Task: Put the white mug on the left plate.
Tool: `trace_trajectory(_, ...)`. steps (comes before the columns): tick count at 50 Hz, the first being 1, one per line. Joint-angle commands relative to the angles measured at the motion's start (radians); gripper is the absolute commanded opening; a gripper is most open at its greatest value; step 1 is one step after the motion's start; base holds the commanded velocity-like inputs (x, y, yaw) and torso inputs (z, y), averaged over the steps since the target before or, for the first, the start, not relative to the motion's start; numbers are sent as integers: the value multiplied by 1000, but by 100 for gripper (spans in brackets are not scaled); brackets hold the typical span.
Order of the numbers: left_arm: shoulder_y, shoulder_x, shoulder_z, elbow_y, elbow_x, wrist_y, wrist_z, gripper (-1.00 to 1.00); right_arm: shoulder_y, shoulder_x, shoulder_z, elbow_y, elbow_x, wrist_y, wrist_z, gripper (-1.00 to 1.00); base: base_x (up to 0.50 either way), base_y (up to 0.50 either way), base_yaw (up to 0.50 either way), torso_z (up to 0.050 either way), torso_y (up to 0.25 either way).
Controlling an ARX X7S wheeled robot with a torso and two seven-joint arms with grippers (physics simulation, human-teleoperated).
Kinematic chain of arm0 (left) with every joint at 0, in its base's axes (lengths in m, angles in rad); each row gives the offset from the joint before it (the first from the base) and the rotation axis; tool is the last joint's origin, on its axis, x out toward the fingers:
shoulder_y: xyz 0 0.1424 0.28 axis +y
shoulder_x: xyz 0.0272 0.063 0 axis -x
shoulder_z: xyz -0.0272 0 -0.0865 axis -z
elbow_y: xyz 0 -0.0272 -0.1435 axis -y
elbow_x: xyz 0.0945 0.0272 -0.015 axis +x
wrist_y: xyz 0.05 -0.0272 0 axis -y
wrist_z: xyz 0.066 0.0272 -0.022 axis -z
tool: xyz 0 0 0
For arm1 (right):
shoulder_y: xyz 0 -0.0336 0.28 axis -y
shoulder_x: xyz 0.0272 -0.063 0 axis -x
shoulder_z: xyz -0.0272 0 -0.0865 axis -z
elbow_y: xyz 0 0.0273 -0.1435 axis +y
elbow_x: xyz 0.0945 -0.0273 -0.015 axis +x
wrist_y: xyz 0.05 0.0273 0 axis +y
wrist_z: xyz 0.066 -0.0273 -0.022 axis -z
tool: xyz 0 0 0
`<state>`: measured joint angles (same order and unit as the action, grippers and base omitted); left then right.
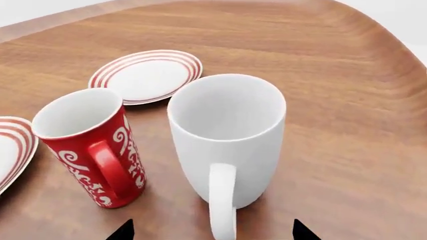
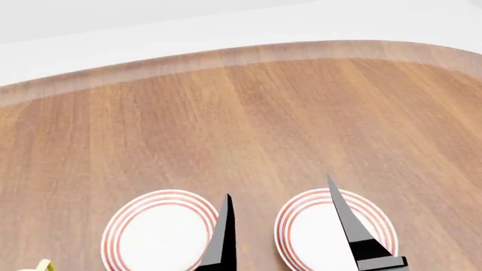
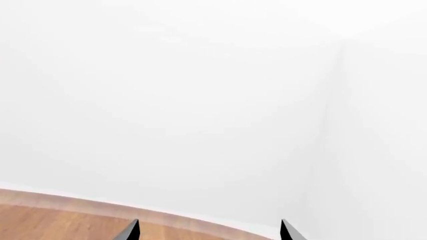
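Note:
The tall plain white mug [image 1: 227, 135] stands upright on the wooden table, its loop handle [image 1: 223, 200] turned toward my left gripper [image 1: 213, 233]. That gripper is open, with a fingertip on either side of the handle and not touching it. The left plate [image 2: 160, 237], white with red rings, shows in the head view; the mug is out of that view. My right gripper [image 2: 279, 187] is open and empty, raised above the plates, and its tips also show in the right wrist view [image 3: 210, 231].
A small red mug with white swirls [image 1: 90, 145] stands close beside the white mug. Two ringed plates show in the left wrist view, one [image 1: 147, 75] beyond the mugs and one [image 1: 10, 150] at the frame edge. The right plate [image 2: 335, 231] and a yellow bit [image 2: 39, 265] show in the head view.

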<state>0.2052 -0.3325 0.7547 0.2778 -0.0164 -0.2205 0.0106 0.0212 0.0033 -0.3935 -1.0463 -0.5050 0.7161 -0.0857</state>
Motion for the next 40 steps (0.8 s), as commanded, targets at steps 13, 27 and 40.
trace_trajectory(13, -62, 48, 25, -88, 13, -10, -2, 100, -4, -2, 8, 0, 3, -9, 1, 100, 0, 0, 0, 0, 0)
trace_trajectory(27, -96, 66, 43, -105, 19, -32, 5, 100, -3, -1, 5, 0, 8, -5, 2, 100, 0, 0, 0, 0, 0)
trace_trajectory(40, -109, 79, 57, -152, 22, -11, 1, 100, 0, 3, 4, 1, 17, 2, 8, 100, 0, 0, 0, 0, 0)
